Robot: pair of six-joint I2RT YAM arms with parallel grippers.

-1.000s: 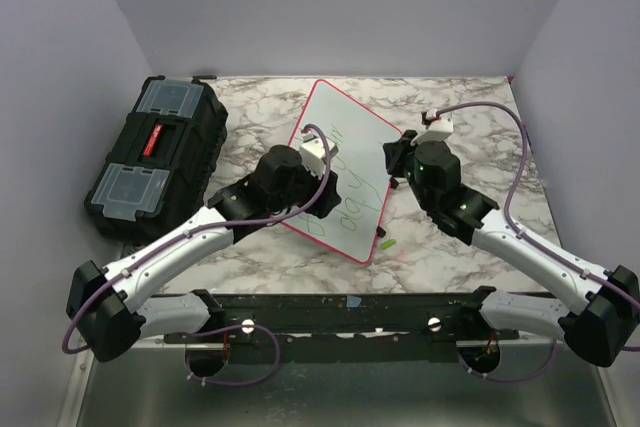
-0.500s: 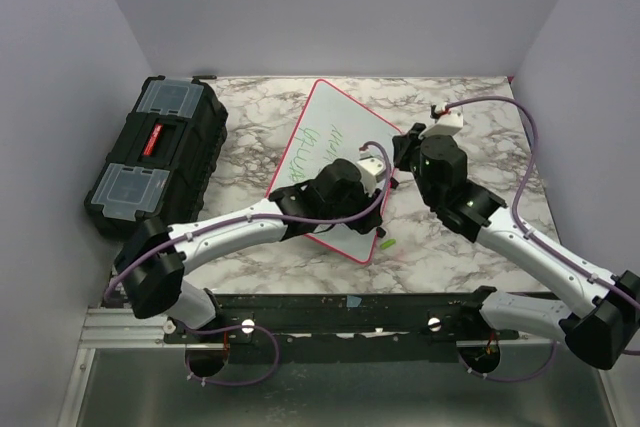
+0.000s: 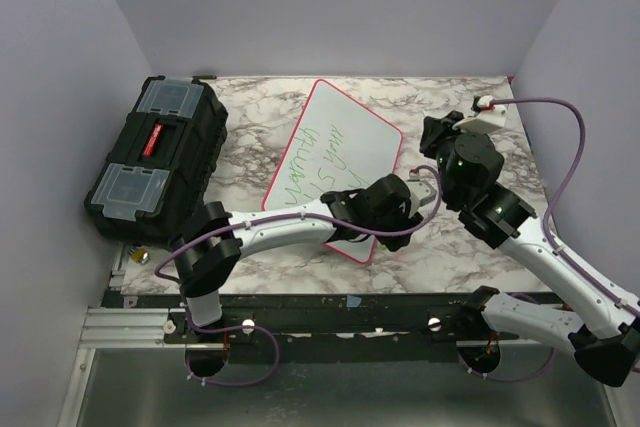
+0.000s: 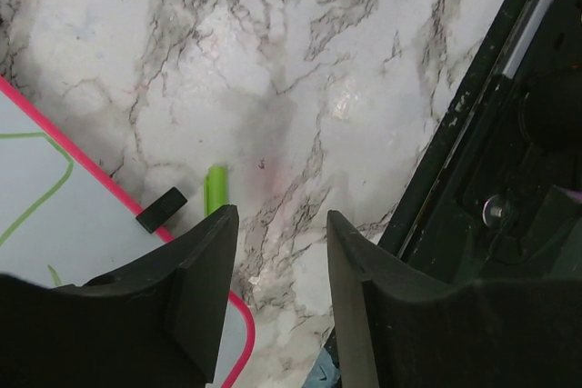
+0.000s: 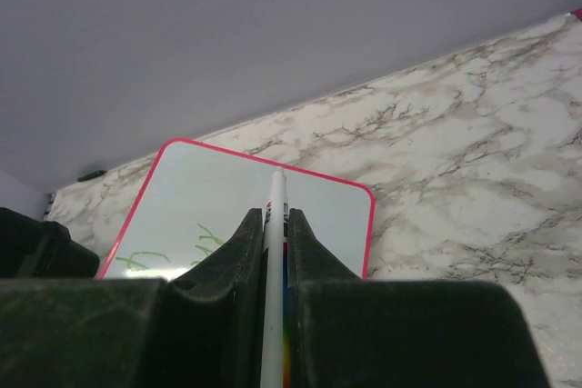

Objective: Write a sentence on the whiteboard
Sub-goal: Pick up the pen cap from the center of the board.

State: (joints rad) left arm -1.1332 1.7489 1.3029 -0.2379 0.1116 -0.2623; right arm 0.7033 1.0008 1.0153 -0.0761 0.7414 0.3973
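The whiteboard (image 3: 360, 132) lies tilted on the marble table, its pink rim showing. The sentence (image 3: 312, 172) runs in green lines across its left half. My left gripper (image 3: 392, 209) hangs over the board's near right corner. In the left wrist view it (image 4: 277, 235) is open with only table between the fingers, the board's corner (image 4: 36, 197) at the left. My right gripper (image 3: 434, 137) is off the board's right edge. In the right wrist view it (image 5: 274, 224) is shut on a white marker (image 5: 275, 197) whose tip points over the whiteboard (image 5: 227, 193).
A black toolbox (image 3: 150, 162) stands at the left. A small green cap (image 4: 216, 190) lies on the table beside a black piece (image 4: 161, 209) at the board's rim. The black rail (image 4: 491, 134) runs along the near edge. Purple walls close in three sides.
My left arm has swung right across the board to its near right corner, uncovering the lettering, and its jaws have narrowed slightly. My right arm has drawn back to the right, off the board.
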